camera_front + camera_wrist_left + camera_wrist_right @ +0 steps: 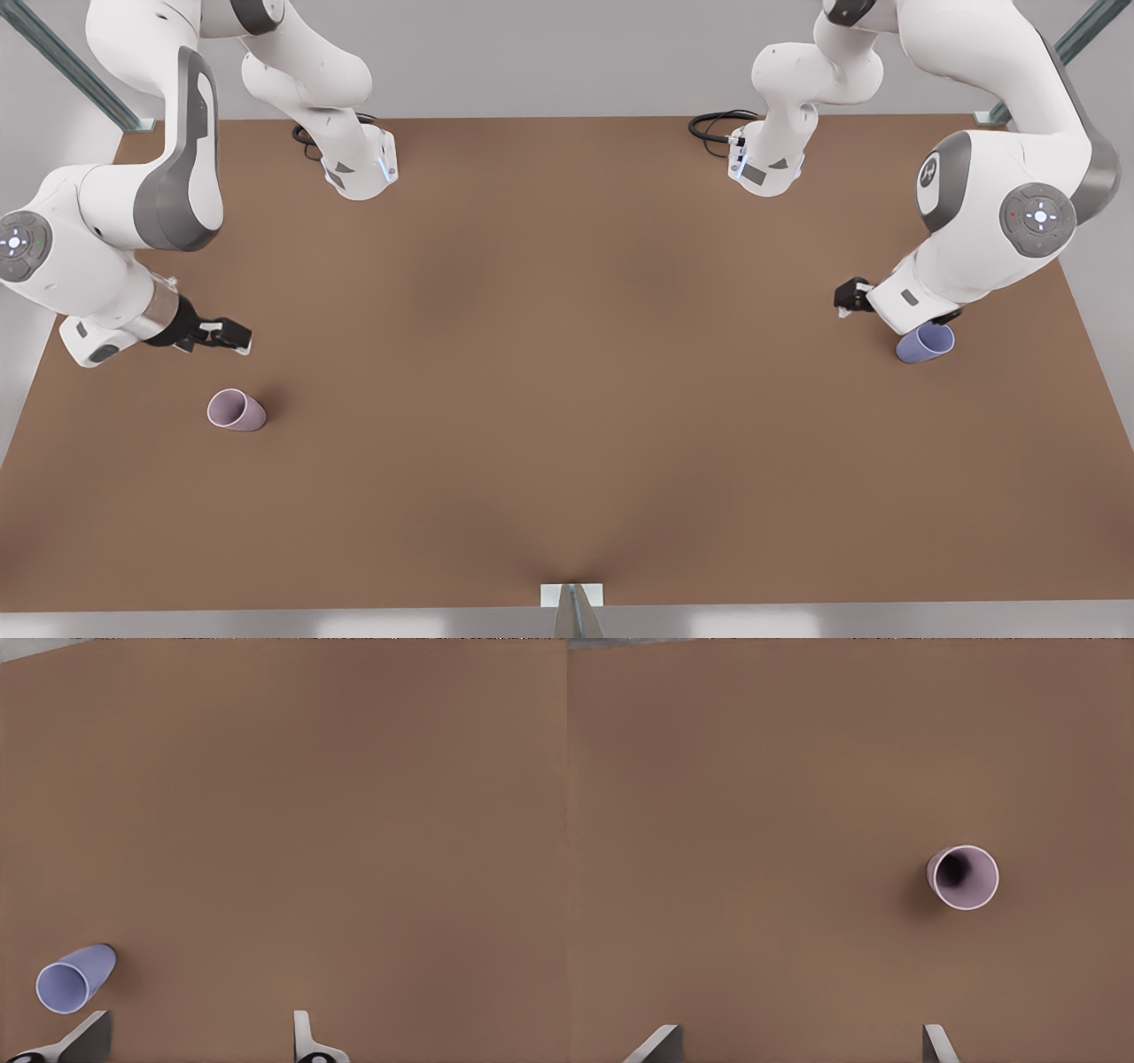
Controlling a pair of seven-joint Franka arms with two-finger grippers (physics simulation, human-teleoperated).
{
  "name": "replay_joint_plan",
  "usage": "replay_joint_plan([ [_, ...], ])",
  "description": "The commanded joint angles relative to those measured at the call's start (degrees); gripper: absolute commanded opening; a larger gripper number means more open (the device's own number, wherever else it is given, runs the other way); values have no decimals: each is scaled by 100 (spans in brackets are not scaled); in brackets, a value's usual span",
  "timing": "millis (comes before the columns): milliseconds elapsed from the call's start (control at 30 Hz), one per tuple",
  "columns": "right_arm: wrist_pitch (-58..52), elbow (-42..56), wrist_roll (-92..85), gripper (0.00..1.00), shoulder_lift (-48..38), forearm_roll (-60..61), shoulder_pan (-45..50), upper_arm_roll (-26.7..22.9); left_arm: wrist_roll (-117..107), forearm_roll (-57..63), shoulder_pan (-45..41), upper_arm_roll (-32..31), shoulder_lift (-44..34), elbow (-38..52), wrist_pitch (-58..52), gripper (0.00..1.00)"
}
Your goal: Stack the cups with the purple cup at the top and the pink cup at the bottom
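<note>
Down at the bottom edge of the front view you can see a small grey metal bracket (572, 595) sitting on the rim of the big flat brown table (567, 372).

Look to the lower left of that view and you find the small dusty pink cup (236, 410). It stands upright, well in from the table's left edge, with lots of bare brown table around it. The right wrist view looks down into its open mouth (963, 877).

Just above it, a little to the left, hangs the right gripper (223, 336). Its two fingers are spread wide and hold nothing. It is near the pink cup but not touching it.

Now look to the right side of the front view. The small bluish-purple cup (925, 342) sits there, close to the table's right edge and well apart from the pink one. In the left wrist view it (74, 978) is just beside one fingertip (84, 1038).

The left gripper (852, 296) hangs just up and left of that cup. Its fingers are wide apart and empty.

All the middle of the table is bare brown top.
</note>
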Motion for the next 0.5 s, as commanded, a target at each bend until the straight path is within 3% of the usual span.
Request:
replay_joint_plan([
  [0, 197, 3, 120, 100, -6, 9, 7, 1, 192, 3, -1, 1, -4, -1, 108, 100],
  [467, 249, -6, 103, 100, 20, 0, 16, 1, 219, -41, 52, 159, 49, -62, -112, 100],
])
